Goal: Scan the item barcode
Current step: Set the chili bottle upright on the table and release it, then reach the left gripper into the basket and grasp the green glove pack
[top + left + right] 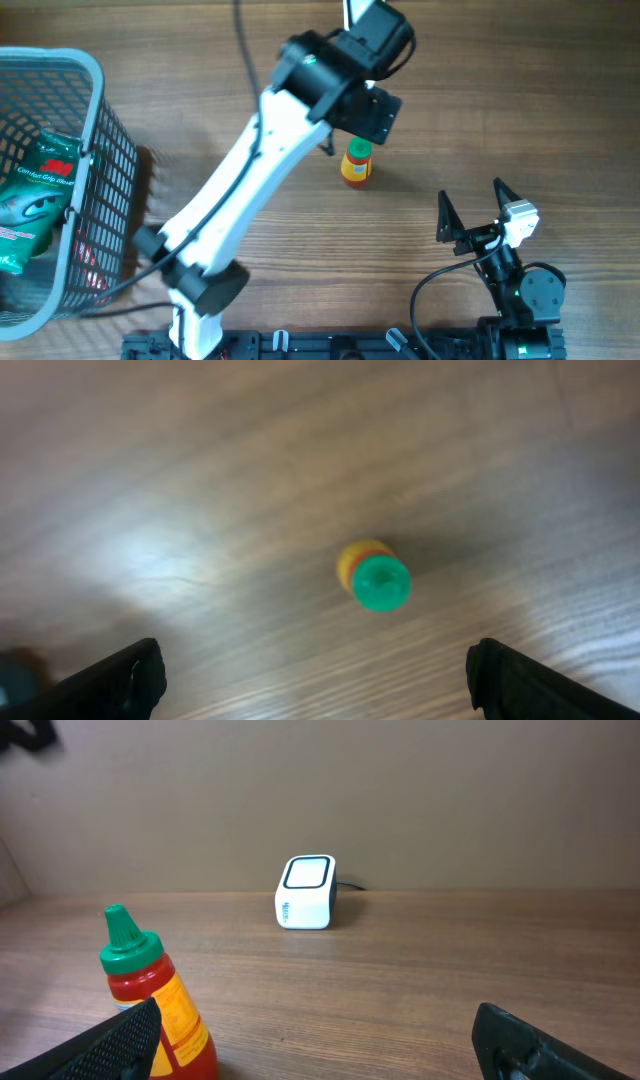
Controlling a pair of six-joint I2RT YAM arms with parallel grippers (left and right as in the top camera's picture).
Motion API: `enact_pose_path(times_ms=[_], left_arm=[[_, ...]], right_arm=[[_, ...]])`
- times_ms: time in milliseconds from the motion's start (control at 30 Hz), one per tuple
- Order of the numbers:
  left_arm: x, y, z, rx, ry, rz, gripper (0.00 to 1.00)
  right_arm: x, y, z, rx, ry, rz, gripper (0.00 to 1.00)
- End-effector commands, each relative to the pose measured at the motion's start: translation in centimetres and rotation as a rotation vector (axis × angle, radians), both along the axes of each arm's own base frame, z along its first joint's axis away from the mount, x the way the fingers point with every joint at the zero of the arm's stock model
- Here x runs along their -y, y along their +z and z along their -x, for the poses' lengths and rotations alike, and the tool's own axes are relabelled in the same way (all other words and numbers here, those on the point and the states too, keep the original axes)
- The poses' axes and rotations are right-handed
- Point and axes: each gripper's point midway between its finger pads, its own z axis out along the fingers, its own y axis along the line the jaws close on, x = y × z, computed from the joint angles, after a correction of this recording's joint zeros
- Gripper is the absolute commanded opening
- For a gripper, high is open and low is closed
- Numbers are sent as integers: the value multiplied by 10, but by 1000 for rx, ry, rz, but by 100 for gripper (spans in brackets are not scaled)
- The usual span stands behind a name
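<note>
The small red plastic bottle with green cap (357, 163) stands upright and free on the wooden table (520, 100) under my left gripper (315, 678), whose jaws, like those of the right gripper (318, 1038), are wide apart, so I judge the grasp is next: descend, close, then show its label to the white cube scanner (306, 892).

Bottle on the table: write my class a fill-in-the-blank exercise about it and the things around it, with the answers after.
1. The cap of the bottle is ___.
2. The bottle stands ___ on the table.
3. The scanner beyond the bottle is ___ in colour.
4. The left gripper hovers over the bottle with its jaws ___.

Missing words: green; upright; white; open.
</note>
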Motion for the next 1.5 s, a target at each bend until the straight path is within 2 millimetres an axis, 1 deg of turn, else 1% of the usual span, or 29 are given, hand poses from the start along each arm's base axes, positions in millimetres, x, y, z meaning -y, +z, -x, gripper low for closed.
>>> enact_pose_path(times_ms=[0,100,200,233,333,400,433,533,667,767,900,1000,1033,1100,1200,1233,1300,1367,1467], left_arm=[[-45,57,0,184,90,-24,100],[-76,81,5,242,150,-25,100],[-114,100,15,269,225,-17,100],[-130,106,20,276,260,-13,100],[-169,121,30,301,392,26,100],[-200,131,39,323,512,59,100],[-226,138,46,343,615,82,100],[-273,148,59,389,839,137,100],[-334,151,79,436,1181,209,100],[-376,148,95,458,1441,294,100],[-409,129,111,416,1638,340,100],[-442,95,134,348,1898,340,100],[-446,87,138,331,1953,344,100],[-459,60,153,276,2147,366,100],[-466,24,165,200,2338,396,100],[-467,6,165,157,2388,406,100],[-469,-15,160,123,2417,416,100],[-472,-33,152,112,2422,432,100],[-484,-56,139,140,2415,448,100]], right_arm=[[2,2,0,6,-12,-15,100],[2,2,0,6,-12,-15,100],[2,2,0,6,-12,-15,100],[2,2,0,6,-12,-15,100],[2,2,0,6,-12,-15,100],[2,2,0,6,-12,-15,100],[2,2,0,6,-12,-15,100],[2,2,0,6,-12,-15,100],[2,2,0,6,-12,-15,100],[2,2,0,6,-12,-15,100],[2,2,0,6,-12,-15,100],[2,2,0,6,-12,-15,100],[2,2,0,6,-12,-15,100],[2,2,0,6,-12,-15,100],[2,2,0,6,-12,-15,100],[2,2,0,6,-12,-15,100],[2,2,0,6,-12,-15,100],[2,2,0,6,-12,-14,100],[2,2,0,6,-12,-15,100]])
